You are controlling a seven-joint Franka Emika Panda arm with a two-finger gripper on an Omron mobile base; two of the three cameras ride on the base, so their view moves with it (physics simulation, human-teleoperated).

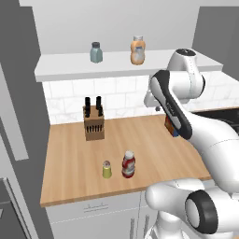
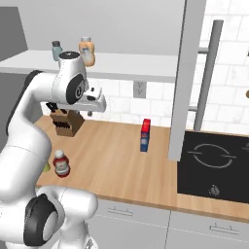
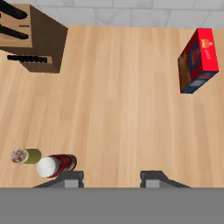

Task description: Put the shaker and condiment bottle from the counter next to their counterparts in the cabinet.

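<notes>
The hand point(image 3: 111, 177) is open and holds nothing. At the lower left, the shaker point(image 3: 26, 156) stands beside the condiment bottle point(image 3: 57, 165) on the surface point(image 3: 118, 109).

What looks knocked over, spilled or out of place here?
Nothing stands out. The shaker and condiment bottle stand upright on the counter; the counterparts stand upright in the cabinet.

My arm reared high and folded at the elbow, wrist bent downward, pincer point(image 3: 111, 177) aimed straight down — fingers point(image 3: 72, 178) apart, nothing between them.
</notes>
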